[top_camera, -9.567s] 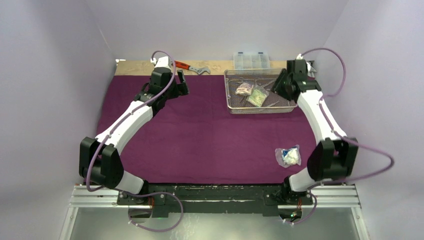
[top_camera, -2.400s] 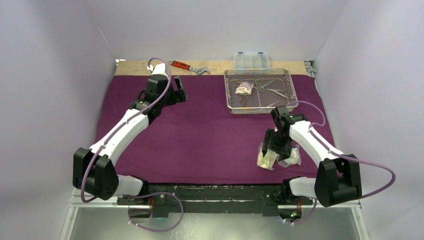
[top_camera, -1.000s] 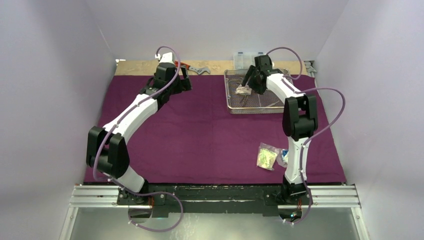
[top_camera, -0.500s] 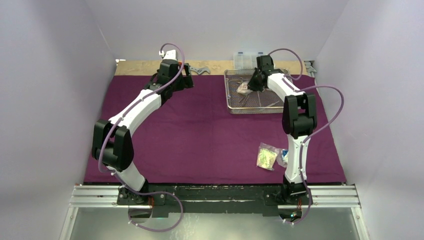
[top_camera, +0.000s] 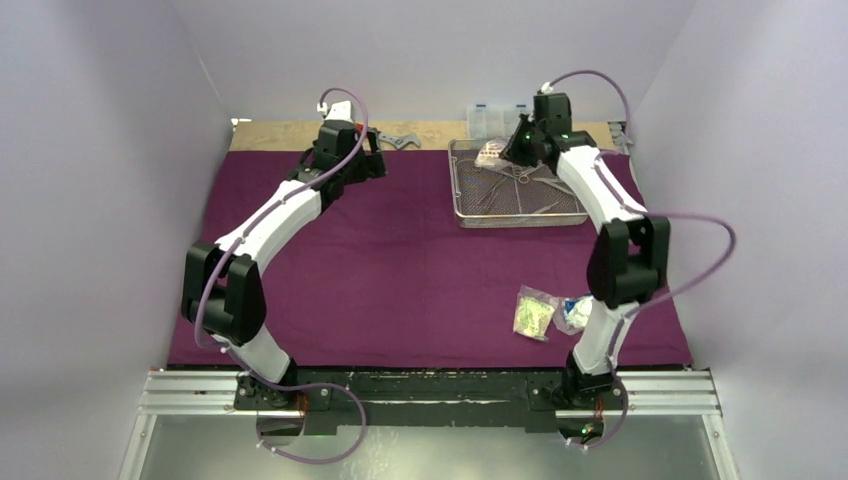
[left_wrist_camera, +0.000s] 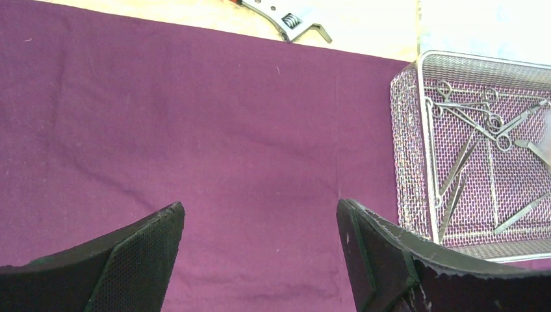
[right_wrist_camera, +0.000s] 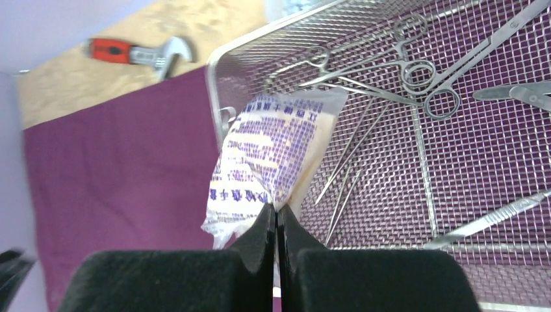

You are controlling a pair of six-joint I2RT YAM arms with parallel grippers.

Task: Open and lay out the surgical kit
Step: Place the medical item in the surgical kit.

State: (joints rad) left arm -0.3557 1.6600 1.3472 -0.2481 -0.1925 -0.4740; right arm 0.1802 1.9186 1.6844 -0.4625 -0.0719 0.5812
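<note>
The dark-purple cloth (top_camera: pixel 400 260) lies spread over the table. At its back right stands the wire-mesh tray (top_camera: pixel 457 190), holding scissor-like forceps (right_wrist_camera: pixel 416 71) and slim tweezers (right_wrist_camera: pixel 344 172). My right gripper (right_wrist_camera: pixel 277 208) is shut on the edge of a clear packet (right_wrist_camera: pixel 273 149) with purple print, held up over the tray's back left part (top_camera: pixel 490 153). Two more packets (top_camera: pixel 535 312) lie together on the cloth at the front right. The left gripper (left_wrist_camera: pixel 260 211) hangs open over bare cloth, left of the tray (left_wrist_camera: pixel 422 130), with nothing between its fingers.
A red-handled wrench (top_camera: pixel 395 140) lies on the wooden strip behind the cloth. A clear plastic compartment box (top_camera: pixel 497 115) stands behind the tray. Pale walls close in the table on three sides.
My right gripper has shut on the printed packet in the tray and lifted it up and toward the back. The left arm has hardly moved.
</note>
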